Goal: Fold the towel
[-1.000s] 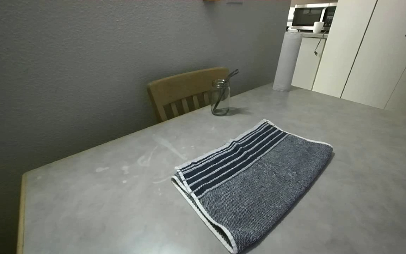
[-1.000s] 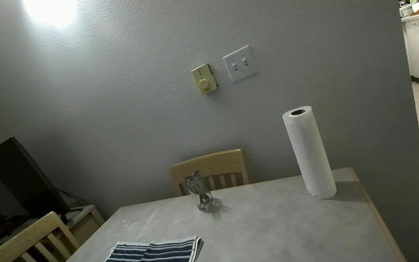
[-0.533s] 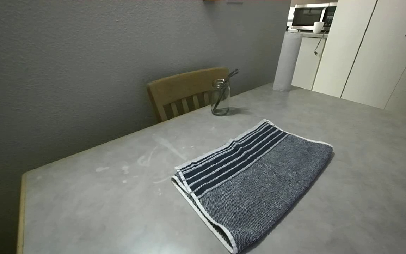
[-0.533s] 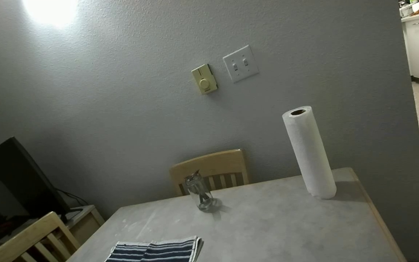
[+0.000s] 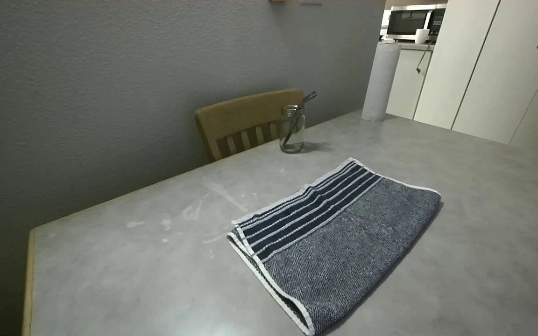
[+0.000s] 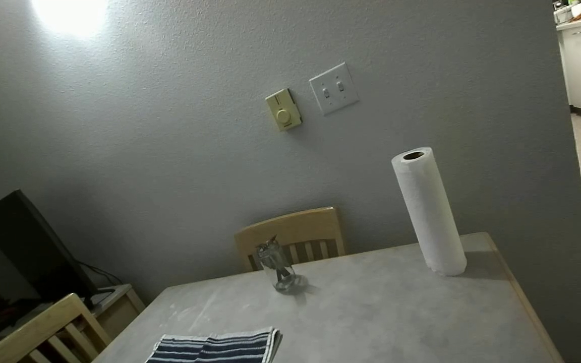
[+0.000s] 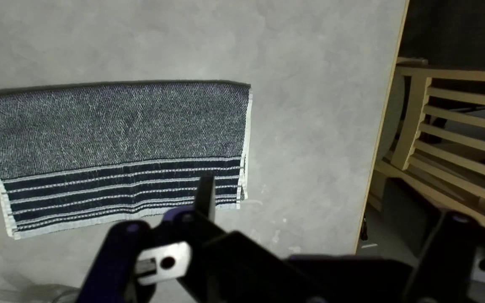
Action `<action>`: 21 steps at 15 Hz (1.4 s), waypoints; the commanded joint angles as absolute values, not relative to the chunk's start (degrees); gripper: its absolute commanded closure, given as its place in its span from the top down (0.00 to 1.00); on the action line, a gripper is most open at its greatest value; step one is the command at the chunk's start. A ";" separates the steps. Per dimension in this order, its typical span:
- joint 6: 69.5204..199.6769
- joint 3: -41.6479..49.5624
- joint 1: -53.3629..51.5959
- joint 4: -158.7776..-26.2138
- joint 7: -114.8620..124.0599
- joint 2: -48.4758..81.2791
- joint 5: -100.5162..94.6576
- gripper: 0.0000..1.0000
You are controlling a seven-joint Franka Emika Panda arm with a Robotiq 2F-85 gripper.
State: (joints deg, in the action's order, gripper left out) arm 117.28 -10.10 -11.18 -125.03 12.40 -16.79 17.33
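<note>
The towel (image 5: 343,242) lies folded over on the table, grey-blue with a band of navy and white stripes and pale edging. At its near left side the layers gape slightly apart. In an exterior view only its striped end (image 6: 215,348) shows at the bottom edge. In the wrist view the towel (image 7: 116,130) lies at left. My gripper (image 7: 304,185) is open with its fingers wide apart and nothing between them. It is above the table; one finger overlaps the towel's striped corner in the picture, the other lies past the table edge. No gripper fingers show in the exterior views.
A glass jar (image 5: 292,130) with utensils stands behind the towel near the table's wall side. A paper towel roll (image 6: 429,212) stands at the far end. A wooden chair (image 5: 250,116) is against the wall; another chair (image 7: 457,139) is past the table edge (image 7: 379,143).
A small white and black part, perhaps of the arm, has come into view at the left edge of an exterior view. The towel has not moved.
</note>
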 commanded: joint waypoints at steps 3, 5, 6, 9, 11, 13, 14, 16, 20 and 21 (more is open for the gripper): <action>127.12 -11.24 -11.39 -126.35 12.66 -9.91 18.97 1.00; 125.50 -11.03 -11.21 -126.10 12.76 -10.88 17.42 1.00; 125.92 -11.11 -11.27 -126.14 12.76 -10.12 17.38 1.00; 125.85 -11.10 -11.26 -126.08 12.76 -10.41 17.37 1.00; 124.60 -11.18 -11.11 -125.03 13.43 -9.53 16.67 1.00; 124.05 -10.80 -11.18 -123.45 10.42 -6.39 16.52 1.00; 124.62 -10.54 -11.25 -122.84 8.65 -4.64 17.32 1.00; 124.09 -10.54 -11.22 -121.07 7.17 -1.16 17.34 1.00; 123.58 -10.91 -11.27 -115.61 2.67 7.45 18.07 1.00; 123.39 -11.08 -11.19 -114.01 1.32 9.58 18.37 1.00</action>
